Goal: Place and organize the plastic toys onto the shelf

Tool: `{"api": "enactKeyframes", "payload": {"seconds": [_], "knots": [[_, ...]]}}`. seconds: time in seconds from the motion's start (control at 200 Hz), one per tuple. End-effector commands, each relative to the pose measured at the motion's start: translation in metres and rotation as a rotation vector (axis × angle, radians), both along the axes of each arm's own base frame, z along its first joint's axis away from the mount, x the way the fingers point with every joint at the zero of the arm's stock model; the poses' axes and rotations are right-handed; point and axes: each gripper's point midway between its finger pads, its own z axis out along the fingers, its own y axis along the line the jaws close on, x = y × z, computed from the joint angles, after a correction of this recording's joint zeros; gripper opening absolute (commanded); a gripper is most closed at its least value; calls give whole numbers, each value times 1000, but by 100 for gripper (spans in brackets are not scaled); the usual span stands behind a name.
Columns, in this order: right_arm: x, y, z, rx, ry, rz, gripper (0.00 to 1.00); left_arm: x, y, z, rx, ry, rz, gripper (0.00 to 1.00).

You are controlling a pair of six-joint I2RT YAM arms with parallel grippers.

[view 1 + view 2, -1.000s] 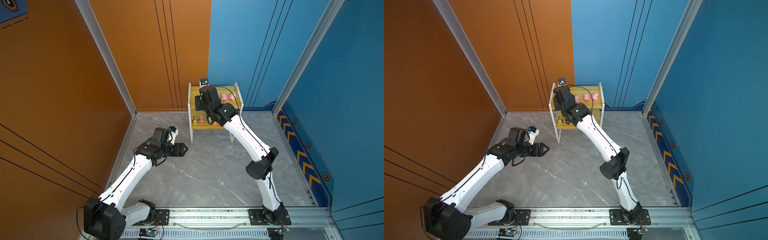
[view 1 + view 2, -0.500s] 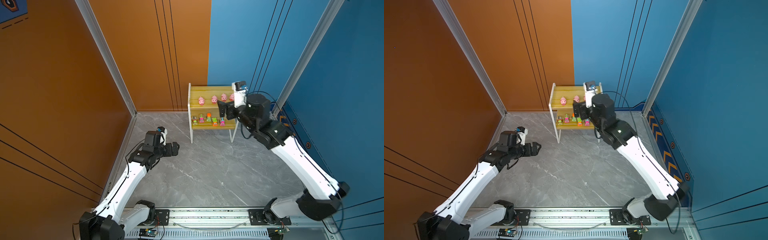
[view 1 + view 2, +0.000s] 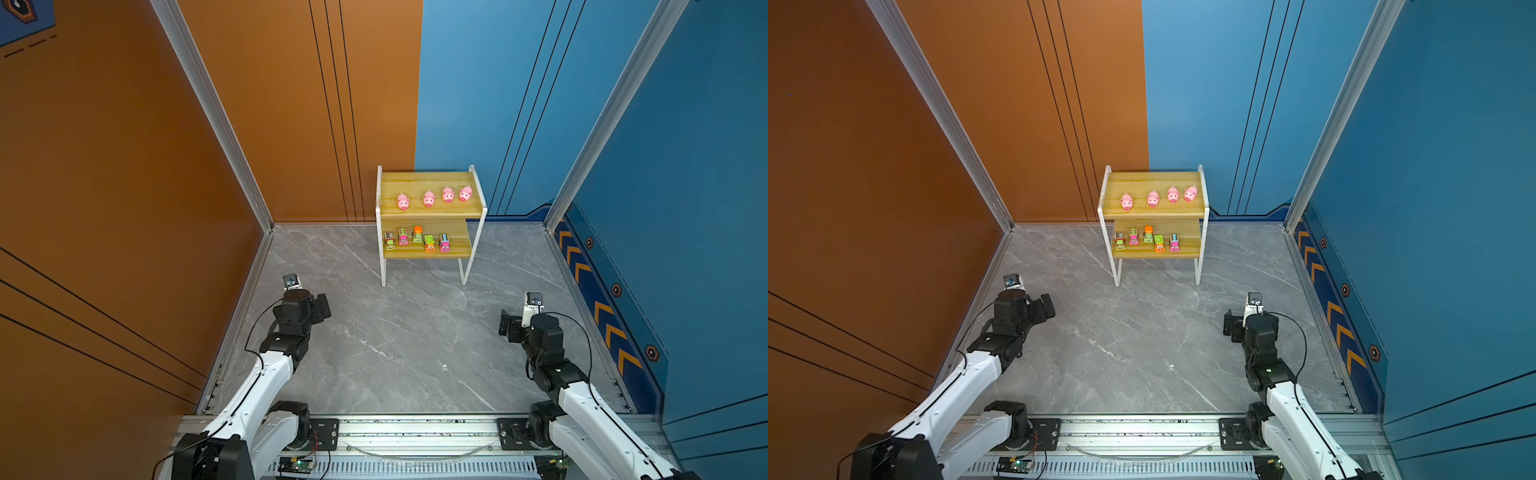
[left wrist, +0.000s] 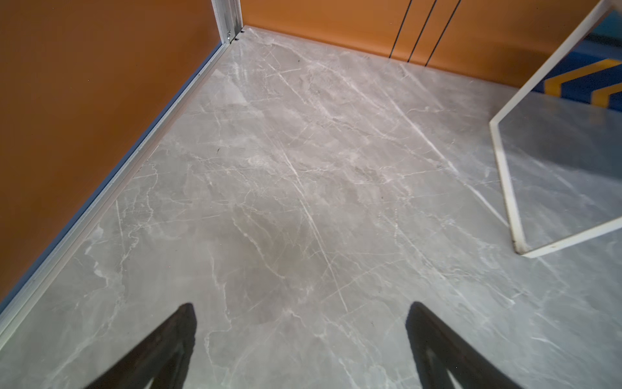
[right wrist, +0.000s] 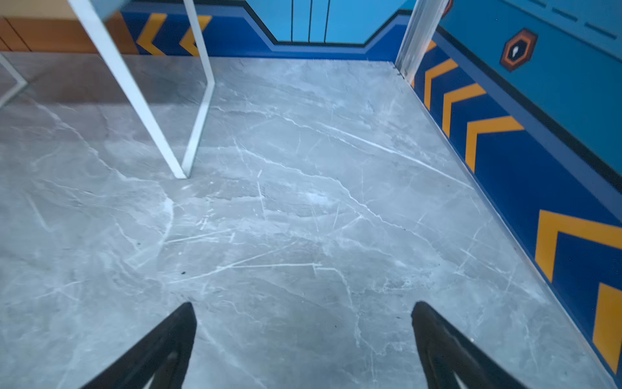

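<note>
The shelf [image 3: 428, 180] [image 3: 1154, 180] stands at the back of the grey floor. Several pink pigs [image 3: 429, 198] [image 3: 1153, 198] sit in a row on its upper board. Several bright toy trucks [image 3: 417, 235] [image 3: 1148, 234] line the lower board. My left gripper [image 3: 322, 308] [image 3: 1047, 306] hovers over the floor at the front left, far from the shelf, open and empty [image 4: 301, 310]. At the front right my right gripper [image 3: 508, 328] [image 3: 1230, 326] is also open with only bare floor between its fingers [image 5: 303, 308].
Orange wall panels close the left side and blue ones the right; the back is half orange, half blue. The white shelf legs [image 4: 508, 188] [image 5: 134, 94] show in both wrist views. The arms' mounting rail [image 3: 415, 432] runs along the front edge.
The right arm has swung back from the shelf to the front right. The left arm has drawn back toward the front left. Both grippers have opened wider.
</note>
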Motion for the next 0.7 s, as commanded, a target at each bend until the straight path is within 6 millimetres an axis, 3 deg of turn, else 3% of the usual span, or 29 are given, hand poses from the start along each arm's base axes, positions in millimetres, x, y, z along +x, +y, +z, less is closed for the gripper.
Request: {"api": "enactKeyframes", "payload": {"seconds": [0.0, 0.095, 0.19, 0.28, 0.37, 0.435, 0.506, 0.556, 0.601, 0.691], "knots": [[31, -5, 41, 70, -235, -15, 100, 25, 6, 18, 133, -113, -34, 98], [45, -6, 19, 77, -222, -13, 100, 35, 1, 2, 157, -141, -71, 98], [57, 2, 19, 56, -229, 23, 100, 44, -5, -17, 185, -152, -119, 98], [70, -4, 18, 31, -232, 9, 100, 58, -11, -13, 203, -205, -146, 98], [77, -5, -6, 18, -227, 16, 100, 66, -14, -37, 211, -210, -159, 98], [81, -3, -2, 9, -303, 14, 100, 67, -4, -32, 229, -239, -85, 98], [91, -4, -14, 19, -143, 23, 100, 71, -3, -39, 184, -183, -101, 98], [104, -2, -16, 50, -142, 45, 100, 73, 0, -39, 159, -190, -113, 98], [102, -13, -20, 87, -92, 22, 100, 73, 0, -40, 158, -188, -113, 98], [103, -13, -18, 40, -117, -24, 100, 73, 0, -39, 157, -191, -112, 98]]}}
